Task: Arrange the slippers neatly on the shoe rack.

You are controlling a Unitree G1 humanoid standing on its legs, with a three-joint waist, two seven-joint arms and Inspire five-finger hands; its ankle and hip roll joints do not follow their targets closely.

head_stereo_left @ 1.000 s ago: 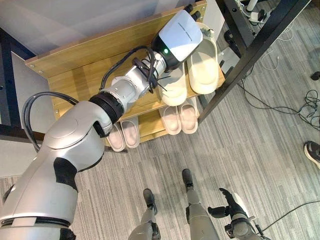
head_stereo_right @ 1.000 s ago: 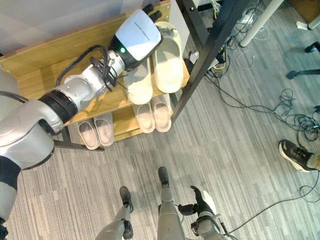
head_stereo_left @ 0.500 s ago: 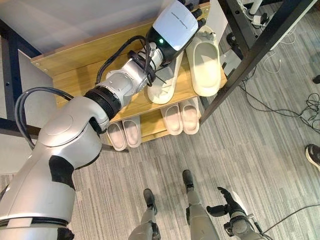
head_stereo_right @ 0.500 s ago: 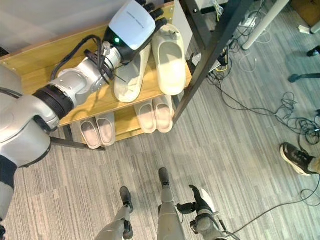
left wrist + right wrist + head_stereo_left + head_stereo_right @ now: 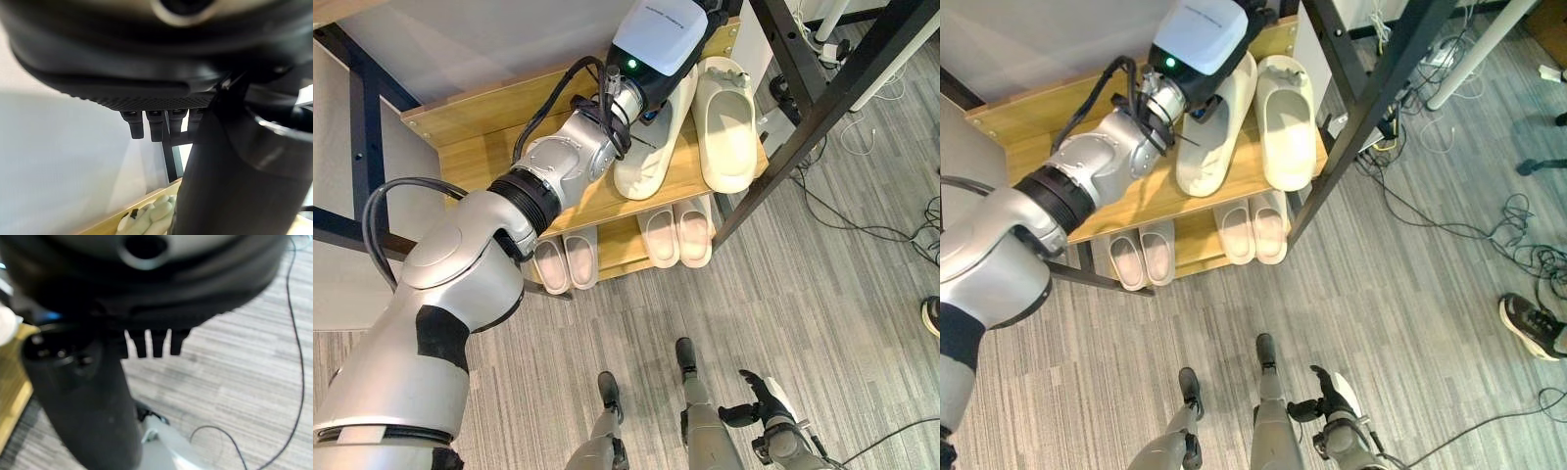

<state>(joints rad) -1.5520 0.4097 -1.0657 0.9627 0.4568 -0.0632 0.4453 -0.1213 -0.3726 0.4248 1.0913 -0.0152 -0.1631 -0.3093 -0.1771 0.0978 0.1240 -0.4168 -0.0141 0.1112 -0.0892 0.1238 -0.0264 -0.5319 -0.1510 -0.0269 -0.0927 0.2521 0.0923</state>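
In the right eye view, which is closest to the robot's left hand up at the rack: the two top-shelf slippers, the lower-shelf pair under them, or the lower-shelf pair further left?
Left hand:
1. Top-shelf slippers, under and beside it.
2. Right lower pair, beneath them.
3. Left lower pair, under the forearm.

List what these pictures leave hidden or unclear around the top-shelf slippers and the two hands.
- Left hand: in both eye views its white housing covers the fingers; whether it grips the left slipper cannot be told.
- Left slipper's toe end: hidden under that hand.
- Left wrist view: blurred, dark bulk blocks the shelf.
- Right hand: small, low by the floor.
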